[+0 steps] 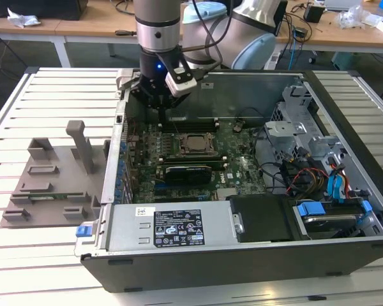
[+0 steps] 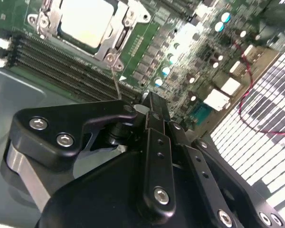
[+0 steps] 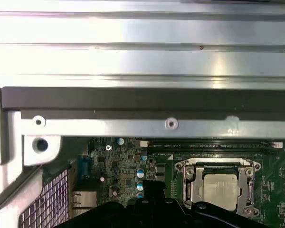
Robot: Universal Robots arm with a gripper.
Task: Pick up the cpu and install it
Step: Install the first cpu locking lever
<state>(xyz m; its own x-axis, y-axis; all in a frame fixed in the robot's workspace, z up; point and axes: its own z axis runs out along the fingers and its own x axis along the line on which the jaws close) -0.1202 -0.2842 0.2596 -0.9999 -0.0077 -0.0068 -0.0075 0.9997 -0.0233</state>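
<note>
Apparently seated, the cpu (image 3: 220, 186) lies beside the tool (image 1: 161, 113).

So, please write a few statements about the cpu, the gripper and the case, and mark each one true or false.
1. The cpu sits in its socket on the motherboard. True.
2. The gripper hangs over the grey tray. False: it hangs inside the open case, near the case's far wall.
3. The tray lies outside the case, on the exterior view's left. True.
4. The gripper holds the cpu. False: the cpu lies in the socket, apart from the gripper.
</note>
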